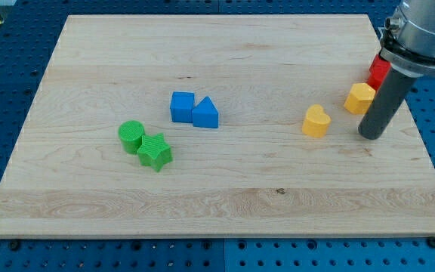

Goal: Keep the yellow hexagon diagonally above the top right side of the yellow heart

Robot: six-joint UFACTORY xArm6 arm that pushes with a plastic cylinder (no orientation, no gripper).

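Nearest the view's bottom, the wooden worktop [202,204] carries a green pair on its left half: one green star [155,152] and, touching it on the upper left, one green cylinder [131,136]. A little farther up and toward the middle sit two blue blocks side by side and touching, one blue cube [181,106] and one blue triangle [206,113] on its right. On the right half lies one yellow heart [316,121], and just beyond it, up and to the view's right with a small gap between them, one yellow hexagon [360,98], so the hexagon stands diagonally above the heart's top right side. My tip [371,137] rests on the worktop to the right of the heart and just below the hexagon's right side, near both; whether it touches the hexagon I cannot tell. The tool is a plain dark rod with nothing to clench, and it grasps no block. Farthest back, two red blocks peek out behind the rod, their shapes mostly hidden. That makes two green, two blue, two yellow, two red.
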